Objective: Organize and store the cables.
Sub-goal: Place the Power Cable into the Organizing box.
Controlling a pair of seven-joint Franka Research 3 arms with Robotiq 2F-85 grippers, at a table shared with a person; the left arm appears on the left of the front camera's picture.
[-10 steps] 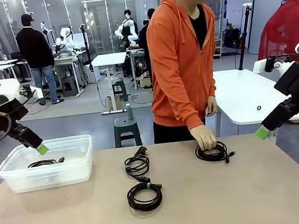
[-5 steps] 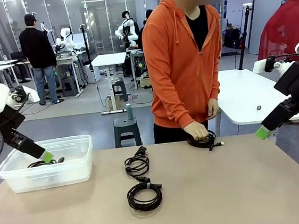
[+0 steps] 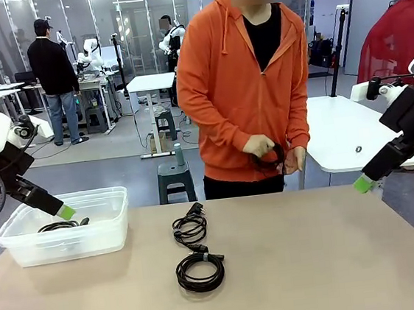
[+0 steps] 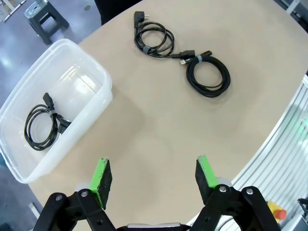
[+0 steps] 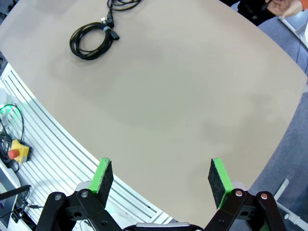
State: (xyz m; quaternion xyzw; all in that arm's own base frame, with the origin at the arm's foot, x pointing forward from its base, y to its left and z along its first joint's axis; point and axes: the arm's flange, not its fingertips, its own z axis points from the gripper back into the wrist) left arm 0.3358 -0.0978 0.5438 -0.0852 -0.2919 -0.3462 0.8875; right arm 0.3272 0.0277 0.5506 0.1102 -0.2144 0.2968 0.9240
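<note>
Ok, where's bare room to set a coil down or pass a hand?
Widest bare patch: the table right of the far coil and near coil, out to its right edge. A narrower lane runs between the bin and those coils. Crowded: the middle, where the two lie close together.

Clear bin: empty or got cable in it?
Not empty. One black coiled cable lies on the floor of the clear bin.
</note>
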